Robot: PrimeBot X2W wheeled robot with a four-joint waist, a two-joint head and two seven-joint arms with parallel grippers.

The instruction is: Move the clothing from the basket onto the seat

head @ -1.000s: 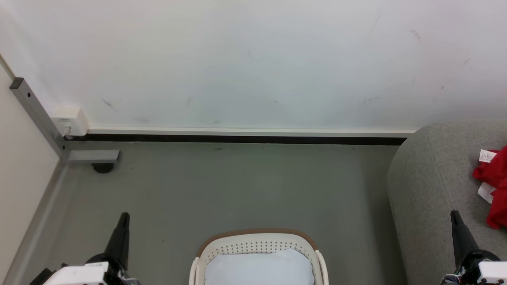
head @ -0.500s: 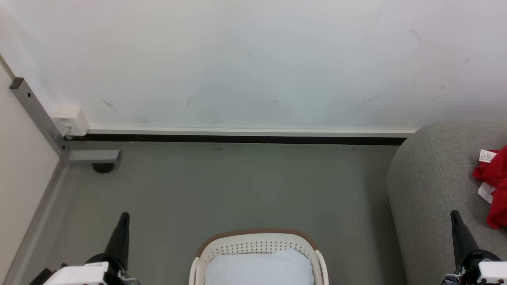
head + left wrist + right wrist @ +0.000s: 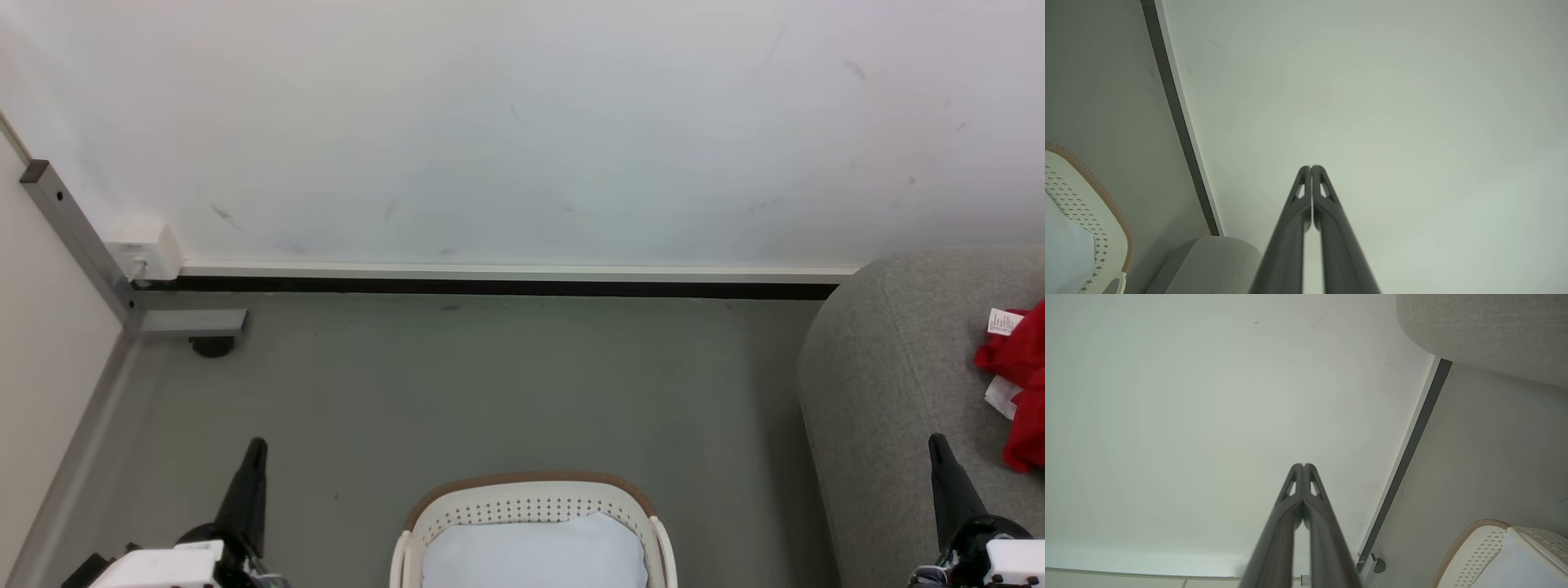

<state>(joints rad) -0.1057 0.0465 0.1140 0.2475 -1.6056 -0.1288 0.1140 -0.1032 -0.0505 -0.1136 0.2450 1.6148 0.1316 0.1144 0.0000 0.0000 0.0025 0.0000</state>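
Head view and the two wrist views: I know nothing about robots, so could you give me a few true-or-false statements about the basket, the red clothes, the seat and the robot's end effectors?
1. The red clothes lie on the grey seat. True.
2. The basket stands on the seat. False: it stands on the floor, apart from the seat.
3. The left end effector has its two fingers pressed together. True.
4. The right end effector grips a red garment. False: it is shut with nothing between its fingers.
5. Red clothes are heaped in the basket. False: the part of its inside that shows looks pale, with no red in it.
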